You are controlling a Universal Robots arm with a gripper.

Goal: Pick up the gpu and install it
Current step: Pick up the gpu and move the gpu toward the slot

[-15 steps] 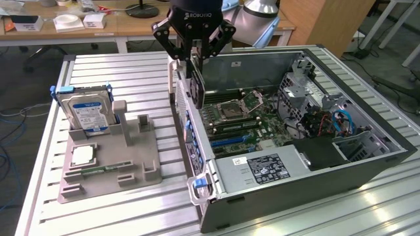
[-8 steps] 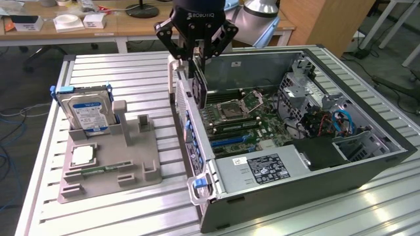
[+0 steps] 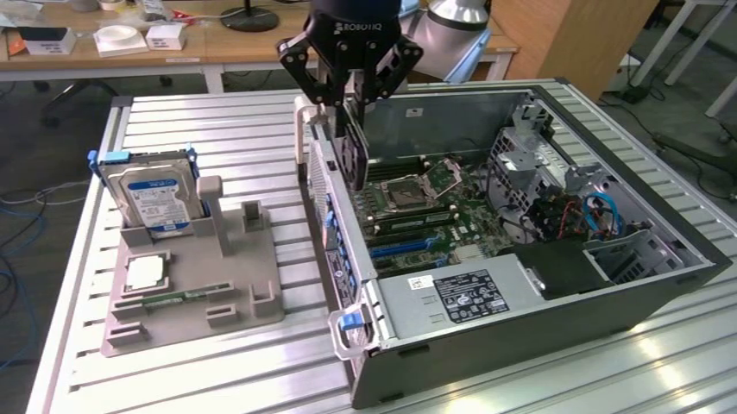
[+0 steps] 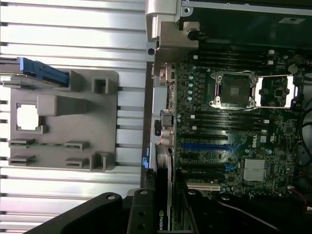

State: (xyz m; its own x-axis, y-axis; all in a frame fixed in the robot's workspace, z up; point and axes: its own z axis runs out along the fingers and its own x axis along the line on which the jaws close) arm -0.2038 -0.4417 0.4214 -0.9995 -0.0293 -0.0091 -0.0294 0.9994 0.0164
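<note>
Gripper in the exterior view is clamped on the top edge of the gpu. The card hangs upright and touches nothing, above the wall of the open computer case on the exterior view's left, beside the motherboard. It is probably held edge-down so that its lower edge can meet a slot. Farther to that left, the grey holder props up the hard drive. In the wrist view the card's dark edge sits between the gripper's arms, apart from the blue slots.
</note>
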